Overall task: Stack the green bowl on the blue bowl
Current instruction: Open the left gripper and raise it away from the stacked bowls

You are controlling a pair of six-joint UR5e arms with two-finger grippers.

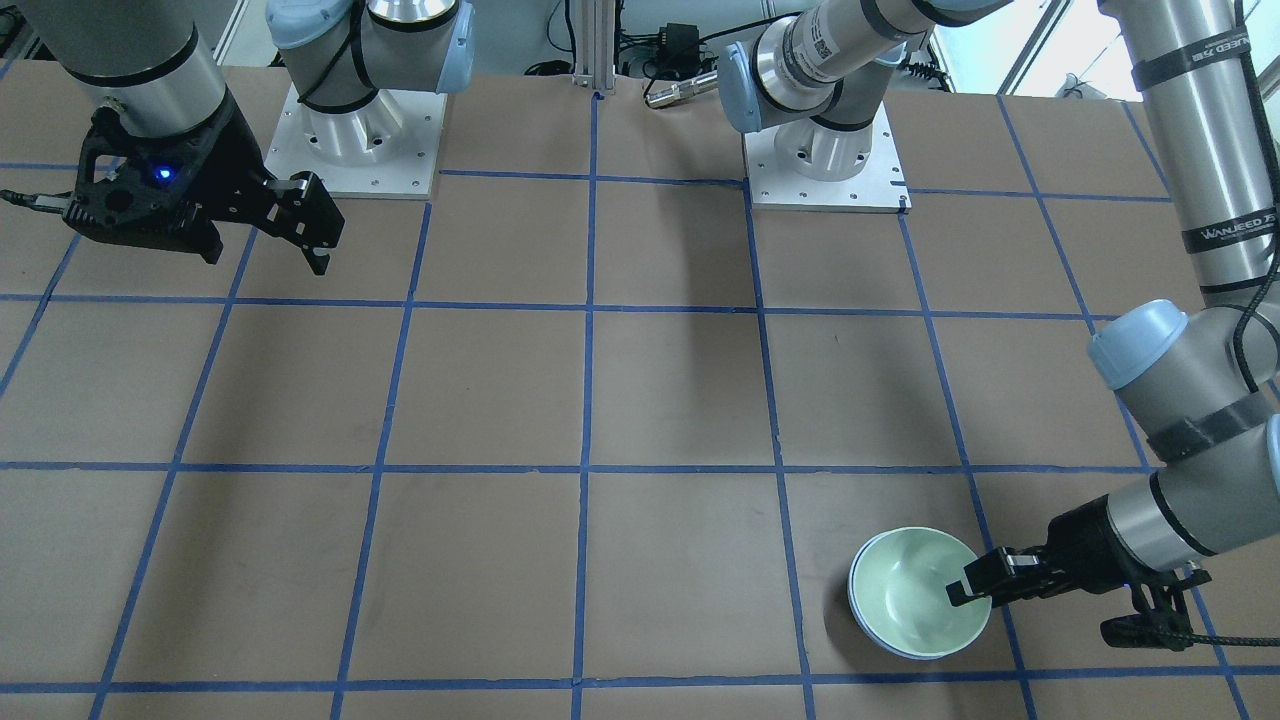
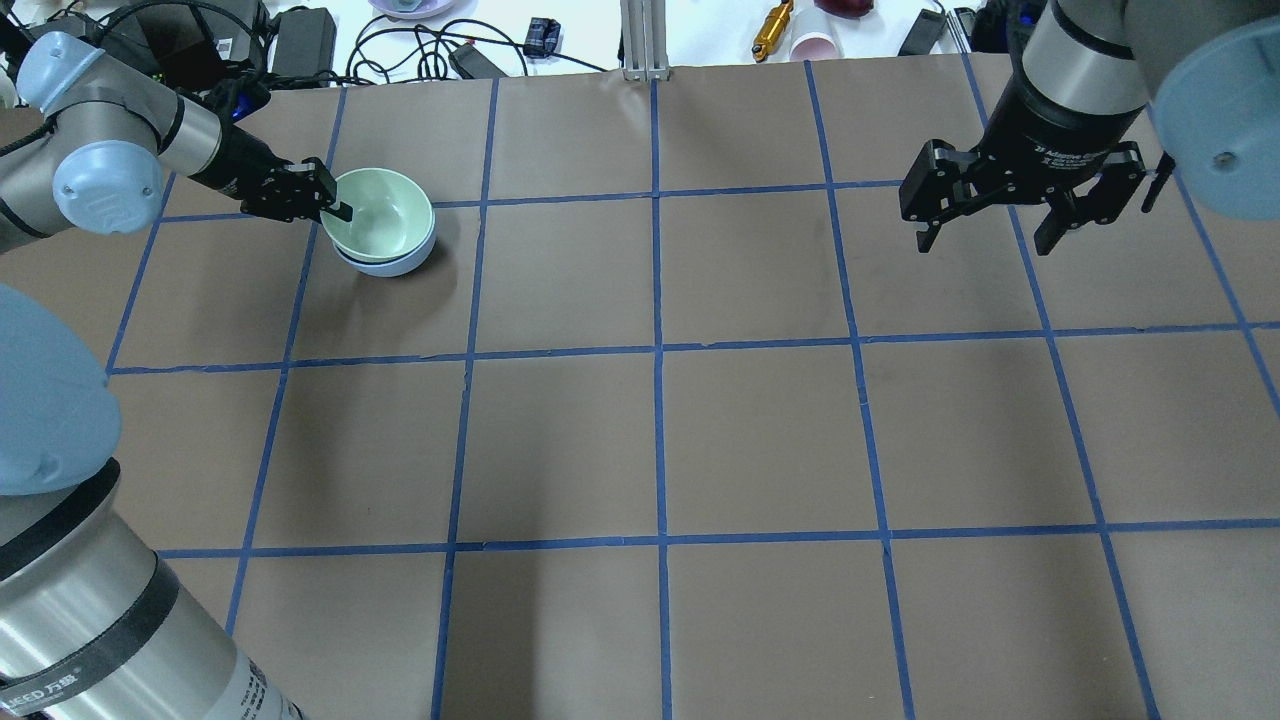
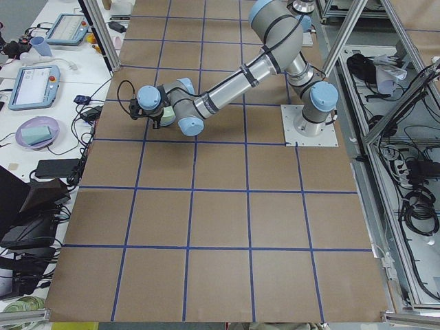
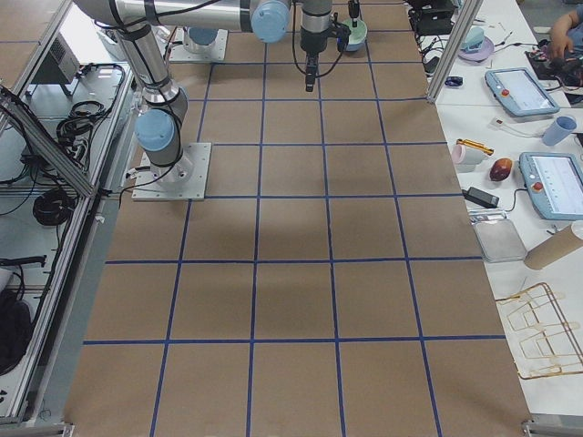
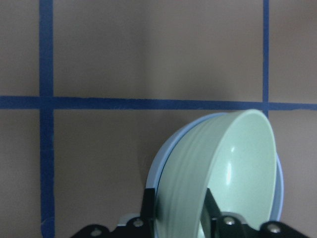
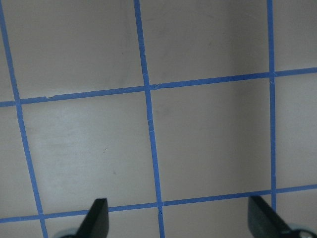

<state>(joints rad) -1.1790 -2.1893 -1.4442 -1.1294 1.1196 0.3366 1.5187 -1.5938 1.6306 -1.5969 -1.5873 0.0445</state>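
Observation:
The green bowl (image 1: 915,590) sits nested inside the blue bowl (image 1: 853,600), tilted a little, at the far left of the table in the overhead view (image 2: 385,205). Only the blue bowl's rim and lower wall (image 2: 390,266) show. My left gripper (image 2: 340,210) is opening at the green bowl's rim, one finger inside and one outside. In the left wrist view the fingers (image 5: 147,210) straddle the green wall (image 5: 237,168) just inside the blue rim (image 5: 154,173). My right gripper (image 2: 985,238) is open and empty, hanging above the far right of the table.
The brown table (image 2: 660,440) is marked with a blue tape grid. Both arm bases (image 1: 350,150) are bolted at the robot's side. Cables, tablets and small items lie beyond the far edge (image 2: 460,50). The right wrist view shows only bare table (image 6: 208,139).

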